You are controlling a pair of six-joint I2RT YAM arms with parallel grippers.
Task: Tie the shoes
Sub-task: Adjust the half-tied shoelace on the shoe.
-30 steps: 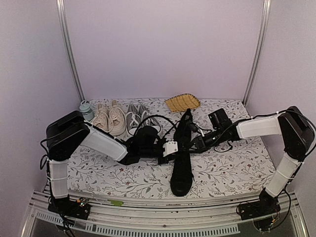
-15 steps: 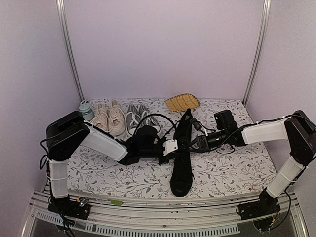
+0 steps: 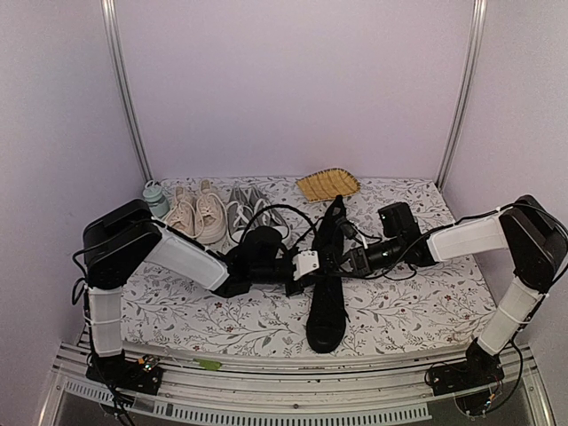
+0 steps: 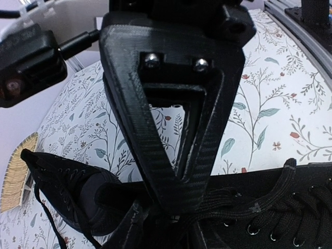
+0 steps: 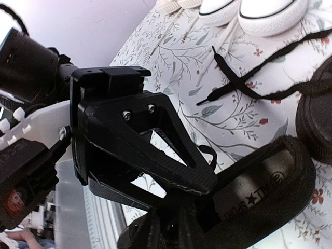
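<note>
Left pincer [image 4: 174, 209] tight on black shoe [image 3: 327, 311] laces [image 4: 236, 202] at table [image 3: 426, 311] middle; right pincer [image 5: 179, 205]: state unclear.

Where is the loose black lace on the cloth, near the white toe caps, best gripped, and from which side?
Probably just behind the free tip of the lace, coming from above with the jaws across it. That stretch lies flat, straight and alone on the cloth, well short of the toe caps. Further along, two strands seem to cross.
</note>
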